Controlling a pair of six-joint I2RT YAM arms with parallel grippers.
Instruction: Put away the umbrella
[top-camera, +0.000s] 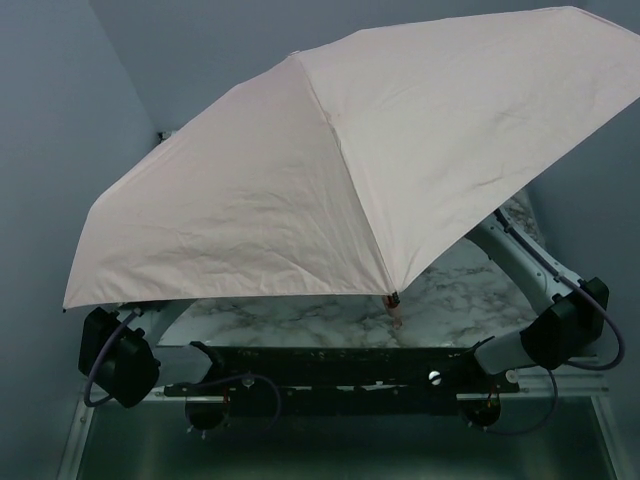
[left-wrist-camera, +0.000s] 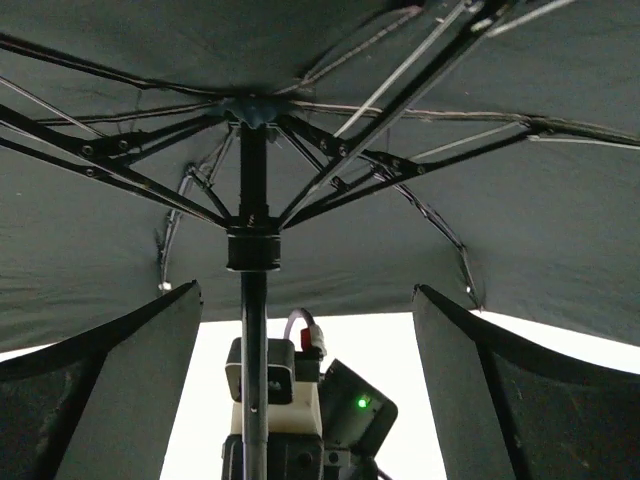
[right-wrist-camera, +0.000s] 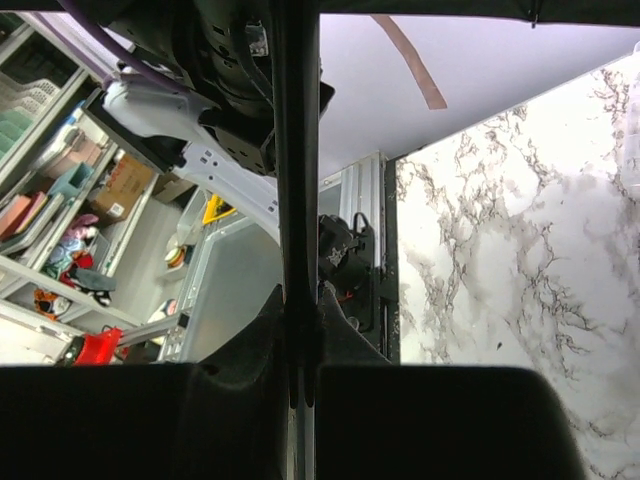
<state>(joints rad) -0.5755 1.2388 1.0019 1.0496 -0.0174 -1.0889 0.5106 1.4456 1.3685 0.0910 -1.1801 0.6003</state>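
The pale pink umbrella (top-camera: 330, 170) is fully open, and its canopy covers most of the marble table (top-camera: 300, 320). Both grippers are hidden under it in the top view. In the left wrist view I look up at the dark ribs, the runner (left-wrist-camera: 253, 248) and the thin dark shaft (left-wrist-camera: 253, 330). My left gripper (left-wrist-camera: 306, 290) is open, with the shaft standing between its fingers, nearer the left one. My right gripper (right-wrist-camera: 300, 330) is shut on the shaft (right-wrist-camera: 297, 180). A pink strap (right-wrist-camera: 410, 60) hangs near the canopy edge.
The right arm's wrist camera (left-wrist-camera: 285, 390) sits low by the shaft in the left wrist view. Marble tabletop (right-wrist-camera: 520, 260) lies to the right in the right wrist view. Beyond the table's metal frame (right-wrist-camera: 365, 200) are cluttered shelves (right-wrist-camera: 60, 200). Grey walls stand close behind.
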